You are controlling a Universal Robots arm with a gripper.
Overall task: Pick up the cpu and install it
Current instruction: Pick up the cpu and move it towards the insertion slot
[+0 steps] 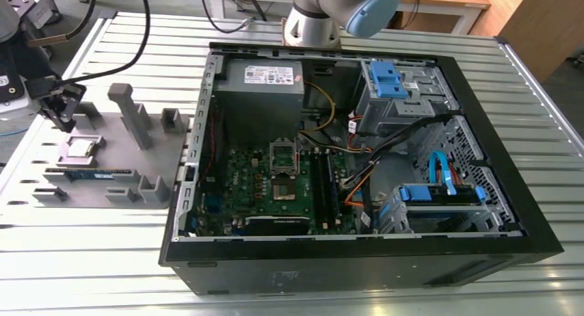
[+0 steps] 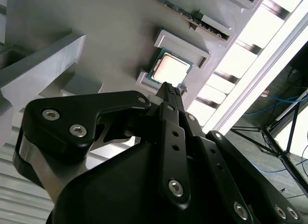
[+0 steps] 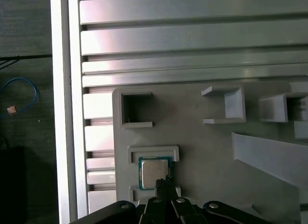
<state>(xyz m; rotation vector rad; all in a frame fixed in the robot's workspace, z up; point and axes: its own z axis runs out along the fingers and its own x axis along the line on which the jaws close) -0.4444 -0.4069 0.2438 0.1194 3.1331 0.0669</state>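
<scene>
At the exterior view's left, the gripper (image 1: 65, 121) hangs tip-down over the grey fixture plate (image 1: 123, 159). The fingers are drawn together into one narrow black point. No gap shows between them, and nothing is held. Both wrist views agree: the gripper (image 2: 171, 90) comes to a single slim tip, and in the first wrist view the gripper (image 3: 163, 181) has its linkages folded in behind that tip.

Right under the tip sits the cpu (image 1: 81, 148). It lies flat in its shallow square nest on the plate, silver top up. In the exterior view there is a sliver of space between tip and chip, so they are apart, not touching. In the second wrist view the cpu (image 2: 169, 70) lies just ahead of the fingertips, framed by raised corner blocks of the fixture plate (image 2: 110, 36). In the first wrist view the cpu (image 3: 154, 172) has the tip crossing its near edge, and the fixture plate (image 3: 202, 156) spreads out beyond.

A little past the chip from the gripper lies the memory stick (image 1: 87, 172), long and blue-green, in its own slot on the same plate.

Now well away from the gripper, toward the exterior view's right, the computer case (image 1: 365, 261) lies open on the slatted metal table (image 1: 91, 261). The green motherboard (image 1: 264, 186) is exposed inside, with the socket (image 1: 284, 155) near its middle.
</scene>
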